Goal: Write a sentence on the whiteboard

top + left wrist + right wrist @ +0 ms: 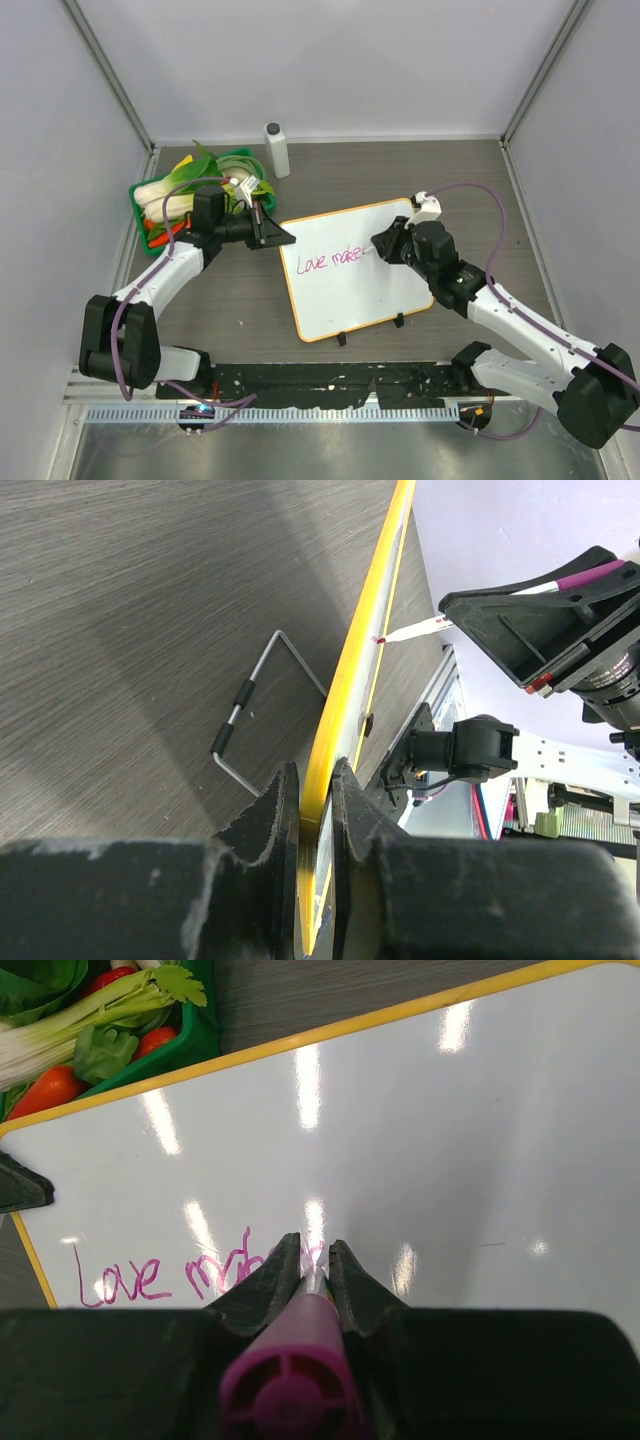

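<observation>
The whiteboard [372, 292], white with a thin orange frame, stands tilted on two black feet in the middle of the table. Pink cursive writing, the sentence [331, 261], reads "Love make" across its upper left. My left gripper [284, 238] is shut on the board's upper left edge; in the left wrist view the yellow-orange frame [375, 610] runs between the closed jaws of the left gripper [316, 805]. My right gripper [316, 1258] is shut on a magenta marker [292, 1380]. Its tip touches the board at the end of the writing [150, 1276].
A green tray [138, 195] of vegetables sits at the back left, just behind the left gripper. A white bottle [277, 150] stands behind the board. The board's wire stand [250, 695] rests on the dark wood table. Grey walls close in on three sides.
</observation>
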Controlling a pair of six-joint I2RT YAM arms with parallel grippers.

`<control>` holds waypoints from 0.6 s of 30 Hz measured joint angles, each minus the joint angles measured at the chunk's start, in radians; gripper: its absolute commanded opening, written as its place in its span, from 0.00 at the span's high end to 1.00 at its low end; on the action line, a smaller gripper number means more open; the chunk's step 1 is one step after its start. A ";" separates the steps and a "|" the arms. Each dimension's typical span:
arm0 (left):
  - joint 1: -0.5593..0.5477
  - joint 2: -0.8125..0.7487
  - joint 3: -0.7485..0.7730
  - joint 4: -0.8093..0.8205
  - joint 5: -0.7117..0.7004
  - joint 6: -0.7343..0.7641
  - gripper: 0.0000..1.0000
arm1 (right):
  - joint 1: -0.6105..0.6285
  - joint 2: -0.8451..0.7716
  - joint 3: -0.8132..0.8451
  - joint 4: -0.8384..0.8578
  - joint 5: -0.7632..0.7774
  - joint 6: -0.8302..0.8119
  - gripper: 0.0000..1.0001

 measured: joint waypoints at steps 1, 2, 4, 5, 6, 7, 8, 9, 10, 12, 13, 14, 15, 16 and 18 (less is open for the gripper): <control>0.000 0.000 0.000 0.000 0.000 0.000 1.00 | 0.000 -0.005 -0.004 -0.002 0.001 0.000 0.98; 0.000 0.000 0.000 0.000 0.000 0.000 1.00 | 0.000 -0.008 -0.008 -0.002 0.002 0.001 0.99; 0.000 0.000 0.000 0.000 0.000 0.000 1.00 | 0.000 -0.017 -0.013 -0.009 0.006 0.003 0.99; 0.000 0.000 0.000 0.000 0.000 0.000 1.00 | 0.000 -0.019 -0.014 -0.012 0.008 0.003 0.99; 0.000 0.000 0.000 0.000 0.000 0.000 1.00 | 0.000 -0.021 -0.014 -0.014 0.009 0.003 0.99; 0.000 0.000 0.000 0.000 0.000 0.000 1.00 | 0.000 -0.022 -0.015 -0.017 0.010 0.003 0.98; 0.000 0.000 0.000 0.000 0.000 0.000 1.00 | 0.000 -0.023 -0.015 -0.020 0.011 0.003 0.99; 0.000 0.000 0.000 0.000 0.000 0.000 1.00 | 0.000 -0.023 -0.015 -0.020 0.011 0.003 0.98; 0.000 0.000 0.000 0.000 0.000 0.000 1.00 | 0.000 -0.023 -0.015 -0.020 0.010 0.003 0.99; 0.000 0.000 0.000 0.000 0.000 0.000 1.00 | 0.000 -0.023 -0.015 -0.020 0.008 0.003 0.99; 0.000 0.000 0.000 0.000 0.000 0.000 1.00 | 0.000 -0.023 -0.015 -0.020 0.006 0.003 0.99; 0.000 0.000 0.000 0.000 0.000 0.000 1.00 | 0.000 -0.023 -0.015 -0.020 0.003 0.003 0.99; 0.000 0.000 0.000 0.000 0.000 0.000 1.00 | 0.000 -0.023 -0.015 -0.020 -0.001 0.003 0.99; 0.000 0.000 0.000 0.000 0.000 0.000 1.00 | 0.000 -0.023 -0.015 -0.020 -0.005 0.003 0.99; 0.000 0.000 0.000 0.000 0.000 0.000 1.00 | 0.000 -0.023 -0.017 -0.019 -0.016 0.003 0.99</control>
